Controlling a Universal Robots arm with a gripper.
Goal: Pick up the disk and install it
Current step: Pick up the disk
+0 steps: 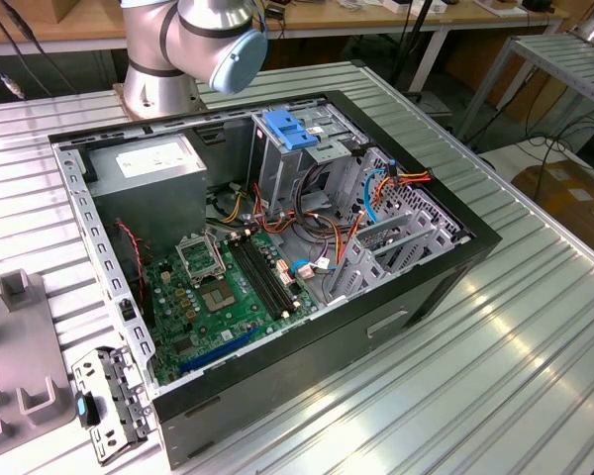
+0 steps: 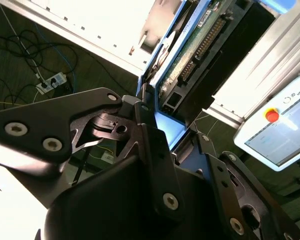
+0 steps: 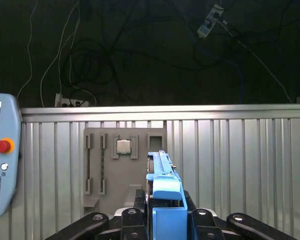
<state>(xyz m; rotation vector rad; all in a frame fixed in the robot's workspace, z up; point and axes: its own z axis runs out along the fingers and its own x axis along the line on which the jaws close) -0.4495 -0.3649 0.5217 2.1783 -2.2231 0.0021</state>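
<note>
The pick-up step seems done: the gripper (image 3: 165, 212) has its jaws closed on the disk (image 3: 162, 172), which it holds edge-on above the table, away from the computer case (image 1: 475, 242). I judge that installing calls for careful alignment of its blue rails with a bay.

disk (image 3: 163, 182), blue rails, edge-on, gripped between jaws

Robotics lab or workshop, by the look of it: a robot arm (image 1: 193, 40) stands on a ribbed metal table (image 1: 535, 376) beside an opened computer case (image 1: 426, 297), with wooden benches (image 1: 40, 25) behind and cables (image 3: 90, 60) and a power strip (image 3: 70, 103) on the floor.
</note>
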